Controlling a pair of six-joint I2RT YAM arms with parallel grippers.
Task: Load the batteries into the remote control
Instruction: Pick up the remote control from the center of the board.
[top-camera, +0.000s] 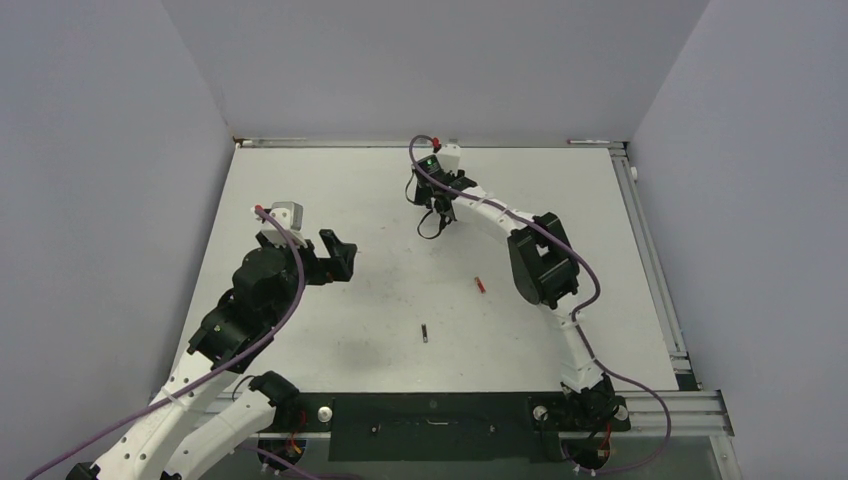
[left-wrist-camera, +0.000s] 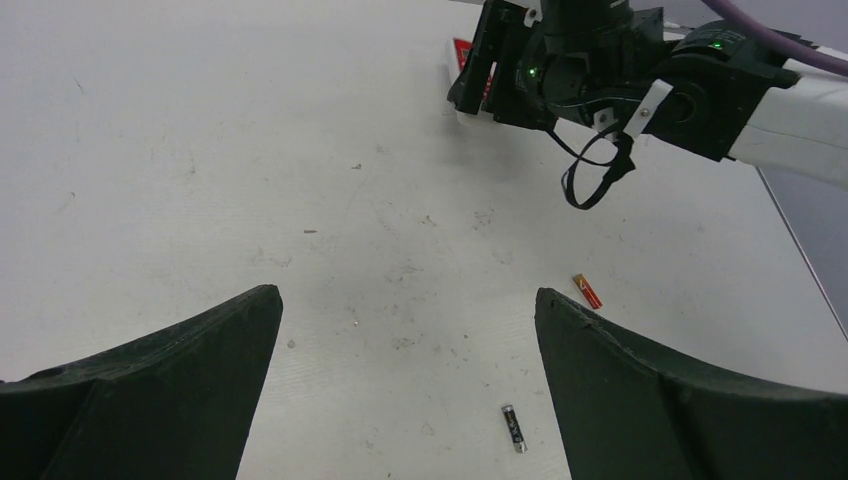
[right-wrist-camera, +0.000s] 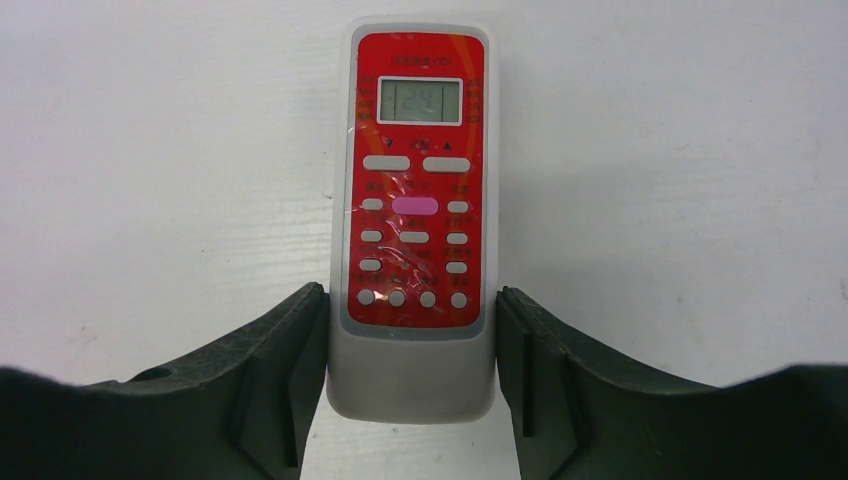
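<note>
The remote control (right-wrist-camera: 415, 200) lies face up at the far middle of the table, white with a red button panel and a small screen. My right gripper (right-wrist-camera: 411, 300) is shut on its lower end, one pad against each side. From above, the right gripper (top-camera: 432, 205) covers it. A slim dark battery (top-camera: 425, 333) lies on the table nearer the arms, also low in the left wrist view (left-wrist-camera: 513, 428). A small red and gold battery (top-camera: 480, 284) lies to its right (left-wrist-camera: 588, 291). My left gripper (left-wrist-camera: 408, 295) hangs open and empty over the left of the table (top-camera: 340, 255).
Grey walls enclose the white table on three sides. A metal rail (top-camera: 650, 260) runs along the right edge. A black cable loop (left-wrist-camera: 590, 180) dangles from the right wrist just above the table.
</note>
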